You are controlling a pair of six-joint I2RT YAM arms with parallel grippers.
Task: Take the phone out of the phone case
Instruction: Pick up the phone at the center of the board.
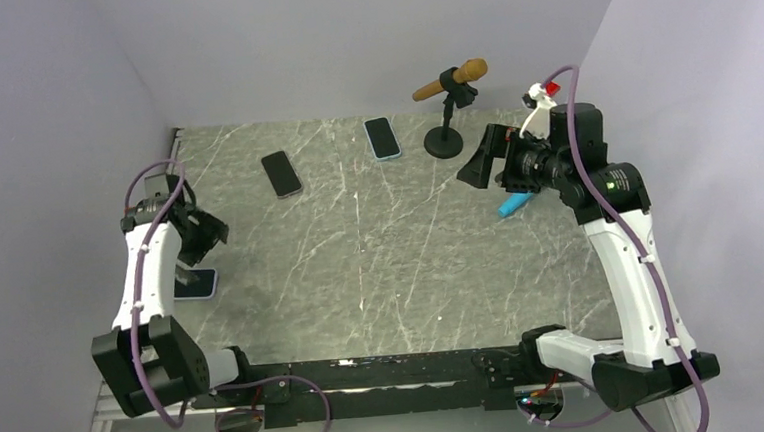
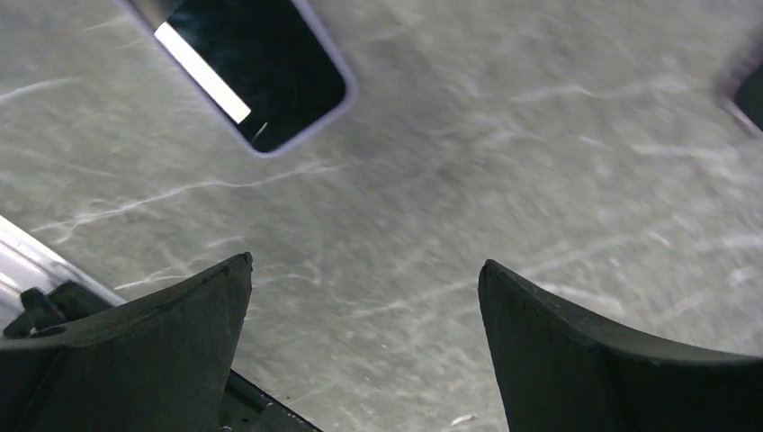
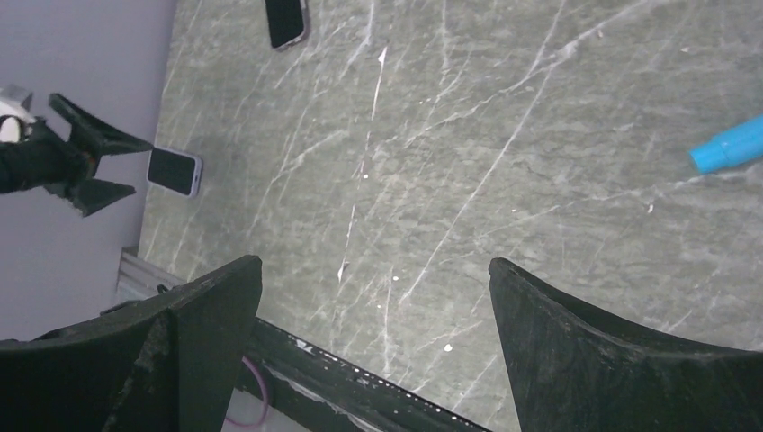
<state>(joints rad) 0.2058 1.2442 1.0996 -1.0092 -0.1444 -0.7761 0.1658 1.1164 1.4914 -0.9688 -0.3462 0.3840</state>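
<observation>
The left claw point(image 1: 207, 245) is wide open and holds nothing, up over the table point(image 1: 412, 274) at its left side. The phone point(image 1: 199, 284) in its pale purple case lies flat just near of the claw, its long side going about left to right, partly under the arm. The right claw point(image 1: 475, 166), also open and empty, is well apart on the right, so the left arm is nearer.

Top external: high, behind arms, whole bench point(image 1: 362, 277). Left wrist: close, downward. Right wrist: higher, slanted leftward. All share lilac-cased phone point(image 1: 198, 284).
</observation>
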